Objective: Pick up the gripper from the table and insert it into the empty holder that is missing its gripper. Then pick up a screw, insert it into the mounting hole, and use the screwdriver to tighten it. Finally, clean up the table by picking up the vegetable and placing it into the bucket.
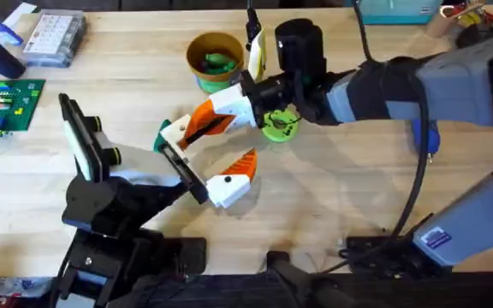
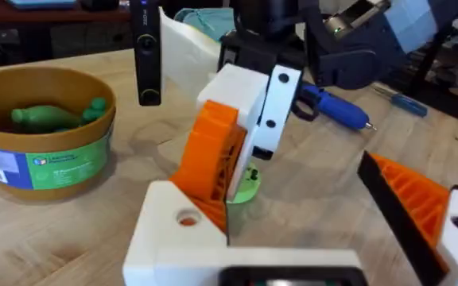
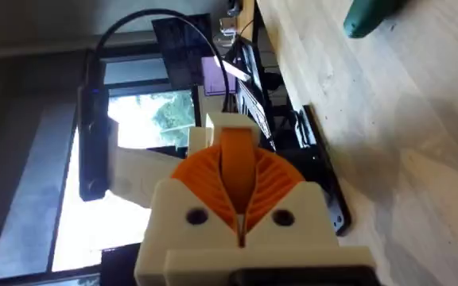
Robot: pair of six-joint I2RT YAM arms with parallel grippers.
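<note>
So, where I'm at: the small dark-green lumpy toy vegetable [image 1: 219, 62] [image 2: 54, 117] is lying inside the round yellow tub with the green band, aka the bucket [image 1: 205, 83] [image 2: 46, 163], but another dark-green one is still on the table, so I'd say the cleanup step isn't done. On the overhead view the bucket sits at about 12 o'clock from my right gripper [image 1: 229, 109] [image 3: 241, 159]. That one has its orange ribbed pads pressed flat together, and I can't see anything pinched between them. It's parked right up against the tip of the far finger of my left gripper [image 1: 229, 141], which is spread wide with nothing in it. There's a bit of teal [image 1: 162, 137] by the base of that same finger, but I honestly can't tell if it's the small white gripper piece. The stubby blue-handled screwdriver [image 2: 336, 107] [image 1: 432, 141] lies on the wooden table [image 1: 332, 197] out at 3 o'clock, mostly under my right arm, and a lime-green plastic ring [image 1: 279, 125] sits just beside the right gripper at 3 o'clock. Next move, I reckon: back the right gripper straight out without knocking the left finger or the ring, then check whether the screw is actually seated. I can't see that from here.
</note>
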